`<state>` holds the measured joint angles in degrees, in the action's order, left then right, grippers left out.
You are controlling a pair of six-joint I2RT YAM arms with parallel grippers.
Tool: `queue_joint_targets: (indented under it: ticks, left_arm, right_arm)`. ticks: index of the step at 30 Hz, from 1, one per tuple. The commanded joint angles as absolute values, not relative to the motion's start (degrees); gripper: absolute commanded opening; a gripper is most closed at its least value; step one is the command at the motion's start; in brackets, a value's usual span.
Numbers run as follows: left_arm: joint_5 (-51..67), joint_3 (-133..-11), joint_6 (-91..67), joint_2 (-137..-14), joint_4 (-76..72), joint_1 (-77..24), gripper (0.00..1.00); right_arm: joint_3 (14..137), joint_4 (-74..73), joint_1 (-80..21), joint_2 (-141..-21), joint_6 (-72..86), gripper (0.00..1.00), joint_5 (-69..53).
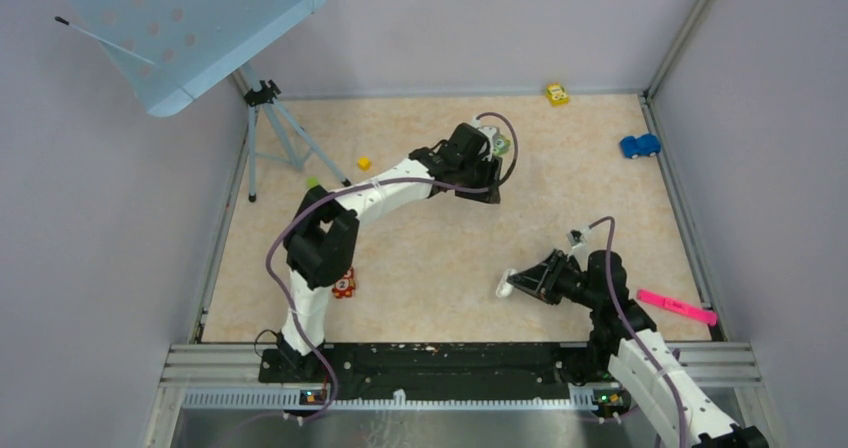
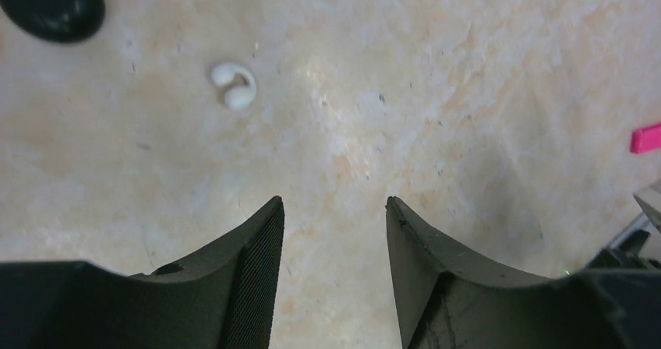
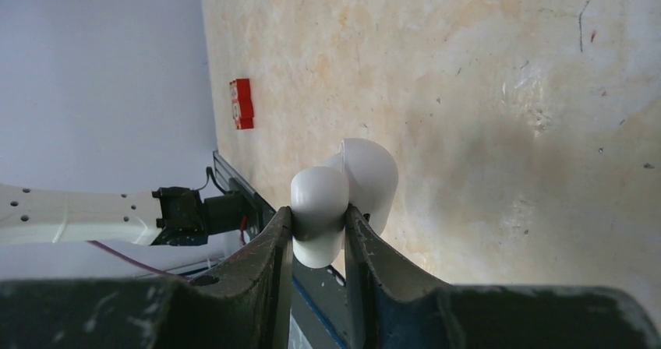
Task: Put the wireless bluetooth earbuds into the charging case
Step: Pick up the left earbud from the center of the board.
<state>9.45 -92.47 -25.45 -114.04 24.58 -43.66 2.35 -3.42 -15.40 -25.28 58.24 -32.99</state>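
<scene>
My right gripper (image 3: pixel 319 211) is shut on the white charging case (image 3: pixel 319 197), held above the table with its lid (image 3: pixel 368 179) swung open behind it. In the top view the case (image 1: pixel 505 287) sticks out of the right gripper (image 1: pixel 516 283) at the near right. My left gripper (image 2: pixel 335 202) is open and empty above bare table. One white earbud (image 2: pixel 234 86) lies on the table ahead and to the left of its fingers. A rounded black object (image 2: pixel 51 6) lies at the top left corner of that view; I cannot tell what it is. The left gripper (image 1: pixel 483 190) hangs over the far middle of the table.
A pink marker (image 1: pixel 677 307) lies near the right edge and shows in the left wrist view (image 2: pixel 645 138). A blue toy car (image 1: pixel 640 146), yellow toy car (image 1: pixel 557 94), yellow cube (image 1: pixel 364 163), green ball (image 1: pixel 312 181), red die (image 1: pixel 343 284) and tripod (image 1: pixel 268 118) stand around.
</scene>
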Motion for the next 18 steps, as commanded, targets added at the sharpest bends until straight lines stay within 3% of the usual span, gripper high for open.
queue_joint_targets:
  ticks: [1, 8, 18]
  left_arm:
    - [5.4, -101.9, -22.4, -121.3, 23.5, -43.7, 0.54]
    - [1.7, -113.5, -18.7, -131.3, 24.8, -44.7, 0.41]
    - [0.5, -115.8, -19.4, -135.2, 27.0, -44.8, 0.41]
  right_arm:
    - [6.9, -2.1, -14.9, -28.1, 56.7, 0.00, -33.1]
    - [7.8, -0.4, -14.9, -30.5, 56.1, 0.00, -34.1]
    - [6.7, -0.4, -14.9, -29.8, 56.6, 0.00, -34.5]
